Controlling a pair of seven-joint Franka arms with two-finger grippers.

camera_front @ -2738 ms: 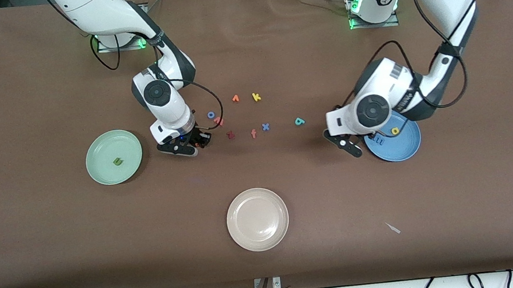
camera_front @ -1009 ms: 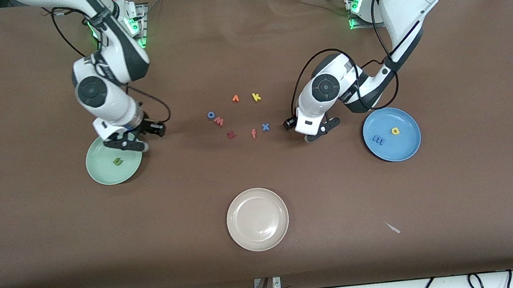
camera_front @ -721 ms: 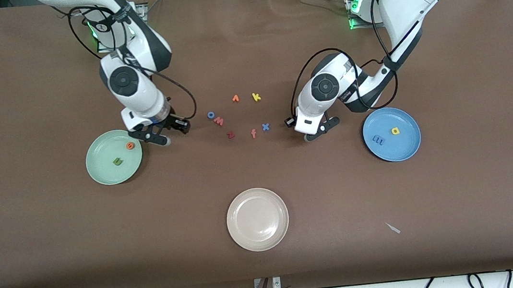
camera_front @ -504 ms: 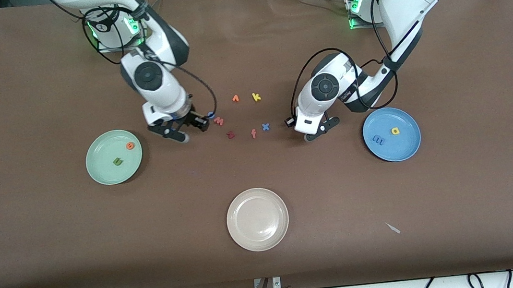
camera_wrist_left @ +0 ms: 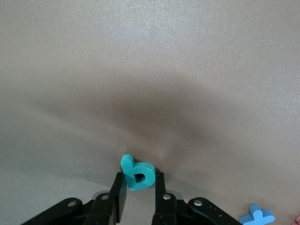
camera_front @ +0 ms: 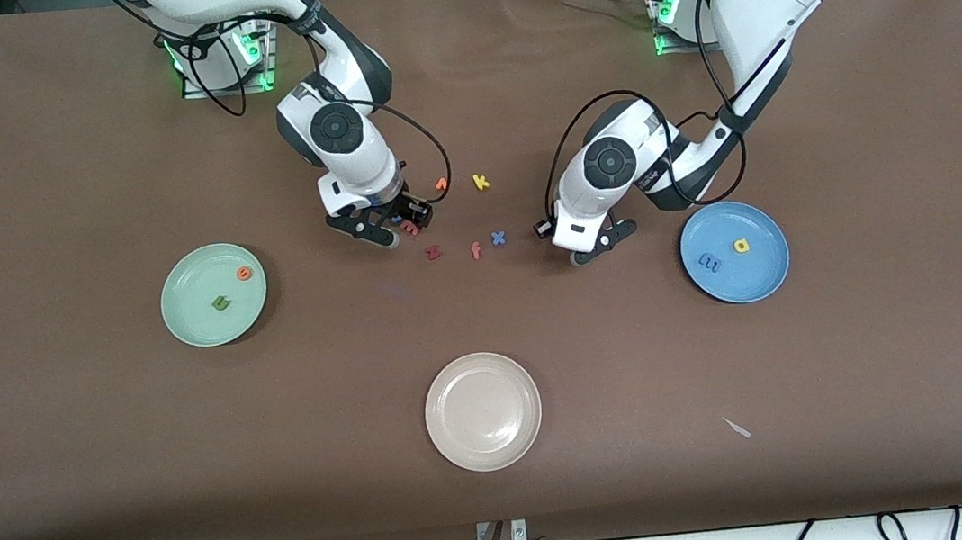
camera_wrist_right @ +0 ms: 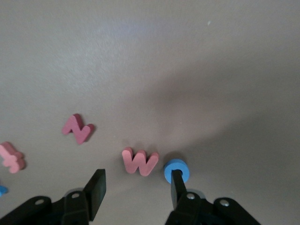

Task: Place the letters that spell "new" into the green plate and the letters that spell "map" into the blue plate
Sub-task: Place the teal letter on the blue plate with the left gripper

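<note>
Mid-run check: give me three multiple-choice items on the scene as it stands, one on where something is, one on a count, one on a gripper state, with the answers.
1. Where does the pinkish-red w lie?
A. in the green plate
B. on the table between the right gripper's open fingers
C. in the cream plate

2. How many letters are in the blue plate?
A. none
B. two
C. four

3. What is the left gripper doing?
A. shut on the teal a
B. open over the blue plate
C. shut on the blue x

Answers: 1 B, the right wrist view shows the w between the right gripper's spread fingers. 2 B, a blue m and a yellow a. 3 A, its fingers pinch the a.
</note>
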